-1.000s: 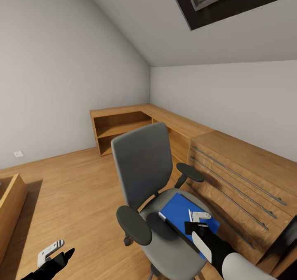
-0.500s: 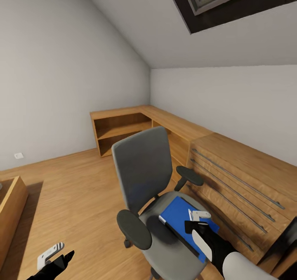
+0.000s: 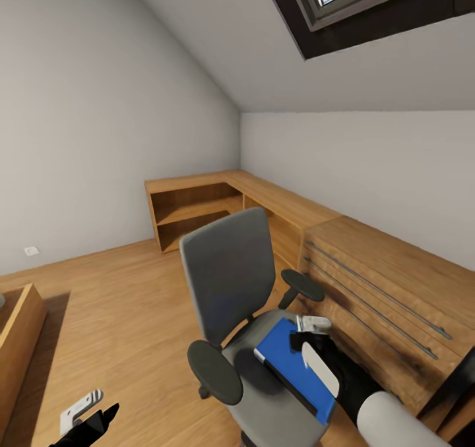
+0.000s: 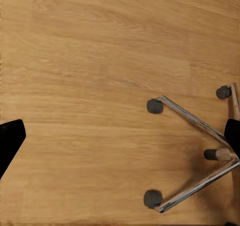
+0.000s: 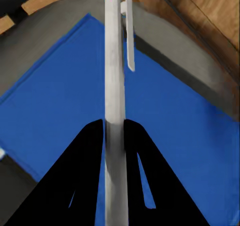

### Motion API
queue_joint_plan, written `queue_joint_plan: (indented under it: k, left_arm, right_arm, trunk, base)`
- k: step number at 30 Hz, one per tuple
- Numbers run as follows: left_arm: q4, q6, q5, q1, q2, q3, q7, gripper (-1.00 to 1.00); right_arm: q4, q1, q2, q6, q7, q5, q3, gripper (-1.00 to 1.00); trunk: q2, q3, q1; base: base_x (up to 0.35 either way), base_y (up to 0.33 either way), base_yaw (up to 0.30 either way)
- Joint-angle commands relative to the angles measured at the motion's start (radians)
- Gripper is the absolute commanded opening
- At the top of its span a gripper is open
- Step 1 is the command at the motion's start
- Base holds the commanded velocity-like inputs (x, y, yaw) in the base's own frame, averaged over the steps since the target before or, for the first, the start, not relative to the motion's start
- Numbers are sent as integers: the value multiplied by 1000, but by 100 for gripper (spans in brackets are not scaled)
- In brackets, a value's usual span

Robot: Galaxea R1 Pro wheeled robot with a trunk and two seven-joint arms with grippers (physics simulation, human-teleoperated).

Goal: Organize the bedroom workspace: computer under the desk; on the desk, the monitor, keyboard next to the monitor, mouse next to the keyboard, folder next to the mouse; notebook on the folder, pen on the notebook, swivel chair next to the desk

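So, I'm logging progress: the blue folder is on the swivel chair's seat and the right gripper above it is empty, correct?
Not quite. The folder does lie on the swivel chair seat, but the right gripper is not empty: the right wrist view shows its fingers shut on a white pen, held above the folder.

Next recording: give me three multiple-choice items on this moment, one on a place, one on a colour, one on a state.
1. Where does the folder lie?
A. on the swivel chair seat
B. on the floor
C. on the wooden cabinet

2. What colour is the folder's cover?
A. red
B. blue
C. green

3. How do the jaws of the right gripper stand?
A. open and empty
B. shut on the pen
C. shut on the folder

Answers:
1 A: the head view shows it flat on the grey seat.
2 B: bright blue in both views.
3 B: the right wrist view shows the pale pen pinched between the black fingers, above the folder.
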Motion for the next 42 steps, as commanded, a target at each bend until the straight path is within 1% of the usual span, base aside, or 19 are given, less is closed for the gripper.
queue_joint_plan:
  k: [1,4,5,7,8,9,10,13,16,18,19,21,24,29,32,33,35,36,42]
  left_arm:
    - [7,1,7,-1,0,2,-3,100]
    - [34,-38,6,-1,-1,1,-4,100]
    - [42,-60,6,-1,-1,0,-4,100]
    - [47,-81,6,-1,-1,0,-4,100]
    - [54,-98,6,-1,0,-1,-4,100]
    - [58,-105,6,-1,0,-1,-4,100]
    - [68,-115,6,-1,1,-1,-5,100]
    - [81,-124,4,-1,1,-3,-6,100]
    - [92,-130,2,-1,0,-6,-7,100]
    - [94,-132,2,-1,0,-7,-7,100]
    - [95,-133,1,-1,0,-8,-8,100]
    - [96,-133,0,-1,0,-8,-8,100]
    - [98,-135,1,0,0,-9,-7,100]
    - [108,-136,1,0,-1,-8,-6,100]
    - [125,-156,1,0,-1,-8,-6,100]
    - [137,-176,0,-1,-1,-8,-6,100]
    - [153,-199,0,-1,-1,-9,-6,100]
    - [170,-226,-1,-1,-1,-10,-6,100]
    - [221,-329,-16,0,-1,-17,-6,100]
  right_arm:
    - [-19,-1,-5,5,-31,-23,7,-100]
    - [-89,1,-21,13,-118,-68,7,-100]
    - [-127,2,-33,15,-159,-88,7,-100]
    - [-165,3,-45,16,-195,-104,8,-100]
    - [-204,6,-58,17,-223,-116,8,-100]
    - [-224,9,-64,18,-234,-120,8,-100]
    - [-264,17,-77,21,-250,-126,8,-100]
    - [-325,34,-96,31,-263,-131,8,-100]
    - [-424,64,-125,48,-274,-135,9,-100]
    - [-460,76,-135,53,-277,-138,9,-100]
    - [-493,88,-145,56,-278,-143,8,-100]
    - [-520,98,-156,58,-279,-150,8,-100]
    - [-566,112,-186,60,-280,-172,8,-100]
    - [-586,117,-212,61,-281,-207,8,-100]
    - [-591,118,-230,62,-281,-228,8,-100]
    - [-592,119,-239,62,-281,-235,8,-100]
    - [-593,119,-246,62,-281,-240,8,-100]
    - [-593,119,-250,62,-281,-243,8,-100]
    - [-592,119,-262,59,-281,-248,7,-100]
  trunk:
    - [7,2,-4]
    - [28,12,-15]
    - [35,15,-19]
    - [49,21,-27]
    - [56,24,-31]
    - [63,27,-35]
    - [70,30,-38]
    - [91,40,-50]
    - [112,49,-61]
    - [126,55,-69]
    - [133,57,-73]
    - [147,63,-81]
    - [168,71,-92]
    - [203,84,-111]
    - [224,92,-123]
    - [231,94,-127]
    - [245,99,-134]
    - [252,102,-138]
    - [294,117,-161]
  base:
    - [0,0,0]
    - [0,0,-9]
    - [0,0,-84]
    - [0,0,-144]
    - [0,0,-187]
    - [0,0,-201]
    - [0,0,-222]
    - [0,0,-235]
    - [0,0,-249]
    - [0,0,-254]
    - [0,0,-256]
    - [0,0,-256]
    - [0,0,-254]
    - [0,0,-244]
    - [0,0,-238]
    - [0,0,-237]
    - [0,0,-236]
    - [0,0,-236]
    - [0,0,-228]
